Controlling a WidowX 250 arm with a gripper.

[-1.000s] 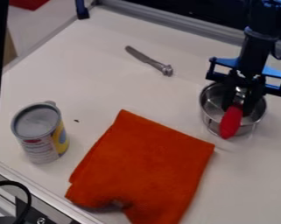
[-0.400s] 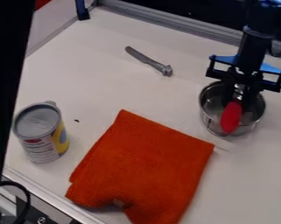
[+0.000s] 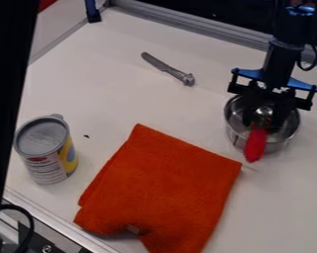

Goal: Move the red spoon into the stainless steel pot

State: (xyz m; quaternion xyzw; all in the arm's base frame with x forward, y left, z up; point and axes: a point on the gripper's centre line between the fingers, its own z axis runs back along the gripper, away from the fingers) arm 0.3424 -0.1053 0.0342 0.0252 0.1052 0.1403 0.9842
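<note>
In the camera view, releases the red spoon from between the fingers of the black two-finger gripper, over the round stainless steel pot, with the red end overlapping the rim nearest the camera. Shows a folded orange cloth near the pot.

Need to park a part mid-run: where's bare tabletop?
Bare: between knife and orange cloth; left of the knife, beyond the can; right of the cloth, below the pot in view. Crowded: the pot, hand over it, red spoon poking past its rim. Can-to-cloth gap is narrower, dark speck in it.
</note>
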